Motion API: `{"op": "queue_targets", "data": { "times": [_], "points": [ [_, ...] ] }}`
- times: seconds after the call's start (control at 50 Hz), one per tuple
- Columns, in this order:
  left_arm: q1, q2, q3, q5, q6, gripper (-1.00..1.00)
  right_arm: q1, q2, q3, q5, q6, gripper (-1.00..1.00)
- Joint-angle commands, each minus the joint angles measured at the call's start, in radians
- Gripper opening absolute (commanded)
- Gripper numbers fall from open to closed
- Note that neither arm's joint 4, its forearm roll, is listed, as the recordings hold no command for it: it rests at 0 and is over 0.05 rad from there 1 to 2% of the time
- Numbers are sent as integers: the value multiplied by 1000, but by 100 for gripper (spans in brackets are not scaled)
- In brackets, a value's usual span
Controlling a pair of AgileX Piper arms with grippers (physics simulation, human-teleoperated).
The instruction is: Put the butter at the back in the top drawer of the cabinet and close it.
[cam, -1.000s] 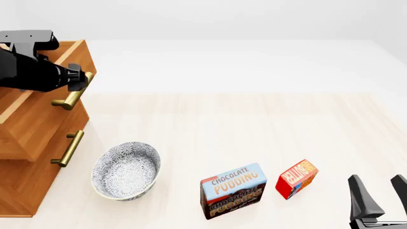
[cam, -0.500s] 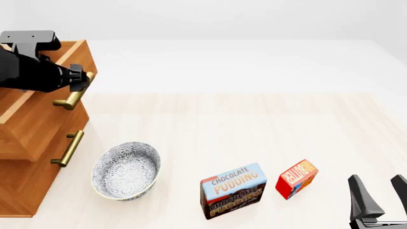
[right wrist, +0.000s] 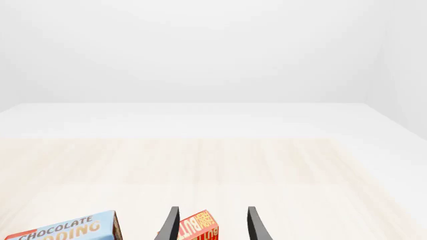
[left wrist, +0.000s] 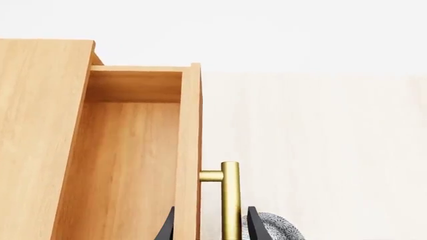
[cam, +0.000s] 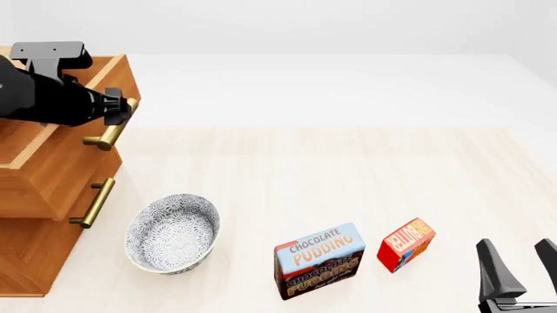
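The cabinet (cam: 35, 248) stands at the far left with its top drawer (cam: 52, 163) pulled out. The left gripper (cam: 117, 107) sits open around the drawer's brass handle (cam: 109, 134). Next come a patterned bowl (cam: 171, 233), the pudding box (cam: 319, 259), then the butter (cam: 406, 244) on the table (cam: 348, 169). The right gripper (cam: 522, 261) waits spread apart just right of the butter

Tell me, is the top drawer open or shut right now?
Open: the top drawer juts out from the cabinet, its hollow inside showing.
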Motion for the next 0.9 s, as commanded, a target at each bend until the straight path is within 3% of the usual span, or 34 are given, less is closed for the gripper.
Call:
{"op": "queue_targets", "data": {
  "times": [0.02, 0.9],
  "points": [
    [-31, 2, 7, 7, -5, 100, 0, 0, 0, 0, 0, 100],
    [-120, 24, -7, 20, -77, 100, 0, 0, 0, 0, 0, 100]
  ]
}}
